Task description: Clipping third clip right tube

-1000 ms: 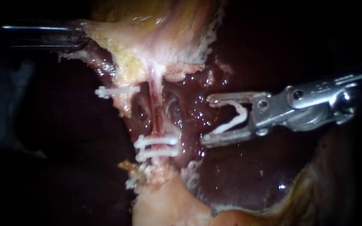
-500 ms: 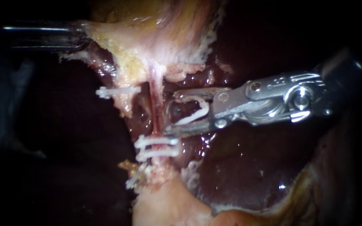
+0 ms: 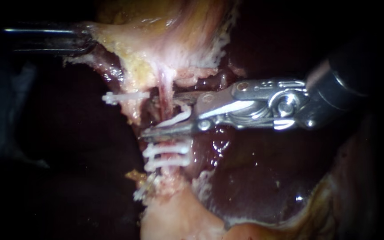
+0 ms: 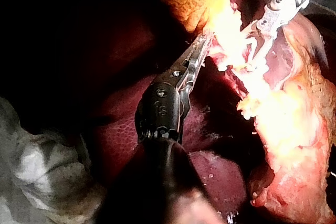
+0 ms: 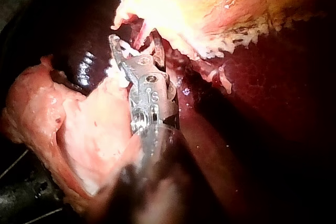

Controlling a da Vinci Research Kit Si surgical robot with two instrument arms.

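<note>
I noted my right instrument (image 3: 156, 114) holding a spread clip (image 3: 178, 118) between its jaws astride the right tube (image 3: 167, 100), while my left instrument (image 4: 198, 53) was clamped on pale tissue (image 3: 125, 44).

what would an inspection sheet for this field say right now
surface: liver, dark red and wet, under the work site
job's things: tube running down from pale tissue; two closed clips low on it; open clip carried in
clutter: separate clip on tissue beside the tube
instruments: right instrument, jaws standing apart and holding the open clip, appears to straddle the tube just above the two closed clips; left instrument at the pale tissue's edge
cables: nothing seen
surroundings: dark; crumpled pale material beside the left shaft
</note>
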